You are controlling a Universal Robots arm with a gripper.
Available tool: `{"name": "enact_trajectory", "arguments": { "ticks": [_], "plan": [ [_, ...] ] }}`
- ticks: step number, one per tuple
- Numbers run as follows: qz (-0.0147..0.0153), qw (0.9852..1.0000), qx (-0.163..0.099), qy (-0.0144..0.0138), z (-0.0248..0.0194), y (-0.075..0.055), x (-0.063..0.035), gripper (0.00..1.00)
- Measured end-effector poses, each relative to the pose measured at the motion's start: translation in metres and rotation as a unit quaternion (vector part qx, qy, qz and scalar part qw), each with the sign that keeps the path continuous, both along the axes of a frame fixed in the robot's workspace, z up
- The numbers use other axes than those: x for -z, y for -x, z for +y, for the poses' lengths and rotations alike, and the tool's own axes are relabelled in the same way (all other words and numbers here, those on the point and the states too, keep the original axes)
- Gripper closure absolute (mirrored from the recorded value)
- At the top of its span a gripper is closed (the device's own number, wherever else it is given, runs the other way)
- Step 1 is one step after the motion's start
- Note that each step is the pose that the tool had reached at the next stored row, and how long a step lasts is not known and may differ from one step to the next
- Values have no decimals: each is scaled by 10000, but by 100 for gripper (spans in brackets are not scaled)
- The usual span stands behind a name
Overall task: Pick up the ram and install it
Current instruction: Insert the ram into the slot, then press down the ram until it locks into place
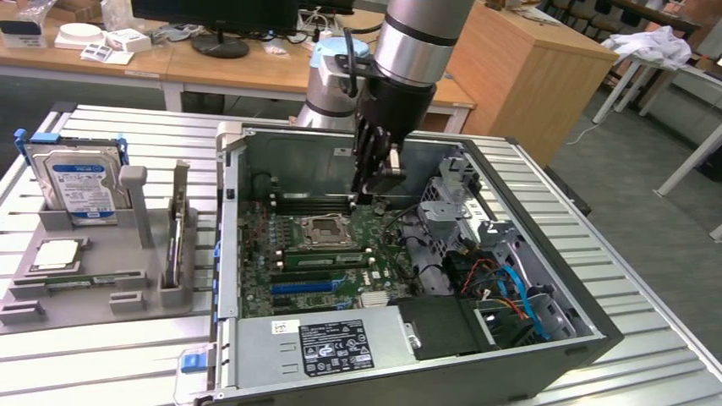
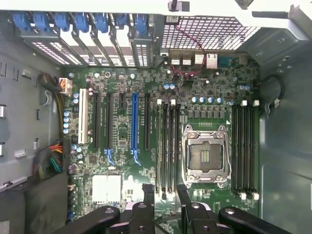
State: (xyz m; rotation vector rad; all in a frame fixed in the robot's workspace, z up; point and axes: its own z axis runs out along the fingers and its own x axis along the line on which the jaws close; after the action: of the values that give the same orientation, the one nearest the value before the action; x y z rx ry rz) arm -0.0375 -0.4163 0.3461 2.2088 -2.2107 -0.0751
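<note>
Ram seated in the open case, jaws apart above the board.

Nearest us we saw the power supply, its black-and-white label too small to read. Beyond it lay the blue slot, then the ram, standing on edge in a memory slot just beside the CPU socket. The jaws hung spread, gripping nothing, over the motherboard. On the exterior view's left, a grey fixture on the tabletop carried a hard drive whose blue-and-white label we could not read. Farther back stood a monitor base.
</note>
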Motion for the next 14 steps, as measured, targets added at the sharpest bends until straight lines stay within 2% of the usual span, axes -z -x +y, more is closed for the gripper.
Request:
{"name": "enact_trajectory", "arguments": {
  "ticks": [14],
  "plan": [
    [0,10000,1,1,0,0,-1,71]
  ]
}}
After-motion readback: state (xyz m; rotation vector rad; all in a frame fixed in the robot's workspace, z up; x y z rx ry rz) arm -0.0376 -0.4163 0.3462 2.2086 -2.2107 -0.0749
